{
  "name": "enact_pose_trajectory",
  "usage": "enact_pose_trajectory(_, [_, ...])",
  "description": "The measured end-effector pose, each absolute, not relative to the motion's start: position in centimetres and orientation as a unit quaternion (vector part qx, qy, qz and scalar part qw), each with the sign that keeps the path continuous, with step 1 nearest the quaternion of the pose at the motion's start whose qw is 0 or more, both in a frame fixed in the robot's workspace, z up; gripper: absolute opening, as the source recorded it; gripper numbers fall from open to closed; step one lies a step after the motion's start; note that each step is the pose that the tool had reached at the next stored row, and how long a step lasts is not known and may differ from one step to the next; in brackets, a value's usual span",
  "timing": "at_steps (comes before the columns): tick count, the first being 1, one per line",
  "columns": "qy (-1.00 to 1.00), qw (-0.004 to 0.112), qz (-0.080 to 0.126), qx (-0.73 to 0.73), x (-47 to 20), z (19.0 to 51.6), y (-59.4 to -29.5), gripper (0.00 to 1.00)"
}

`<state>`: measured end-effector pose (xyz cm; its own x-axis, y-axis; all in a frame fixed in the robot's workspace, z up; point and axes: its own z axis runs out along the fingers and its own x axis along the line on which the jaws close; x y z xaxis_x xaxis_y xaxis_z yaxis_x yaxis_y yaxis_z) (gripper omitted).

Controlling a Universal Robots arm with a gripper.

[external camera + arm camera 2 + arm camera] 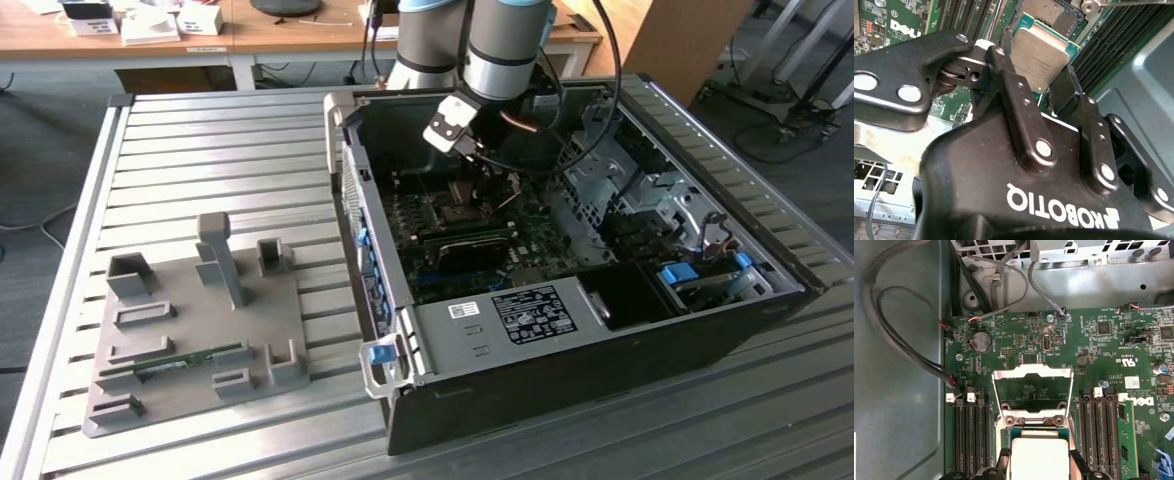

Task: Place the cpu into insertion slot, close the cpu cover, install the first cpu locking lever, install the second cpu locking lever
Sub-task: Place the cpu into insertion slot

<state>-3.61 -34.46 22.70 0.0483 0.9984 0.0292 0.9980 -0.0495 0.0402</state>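
Observation:
The cpu (1040,52), a small square chip with a pale metal face and a green rim, sits between my gripper's (1036,75) black fingers (1004,65), which are shut on its two sides. It hangs just over the insertion slot (1054,12), whose pin field shows past the chip's far edge. In the first wrist view the cpu (1039,455) lies next to the hinge of the cpu cover (1032,371), a silvery frame swung open, away from the slot. The gripper (470,190) reaches down into the open computer case. I cannot tell the locking levers apart from the socket frame.
The black computer case (400,400) lies open on a slatted metal table (200,130). Memory slots (969,435) flank the socket on both sides. Cables (904,340) run along the case wall. A grey fixture plate (187,330) holding a memory stick lies at the exterior view's left.

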Motion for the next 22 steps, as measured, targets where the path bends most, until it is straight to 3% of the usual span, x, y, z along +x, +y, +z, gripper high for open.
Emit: enact_pose_trajectory(22, [0.689, 0.004, 0.025, 0.724, -3.85, 21.97, -34.44, 0.54])
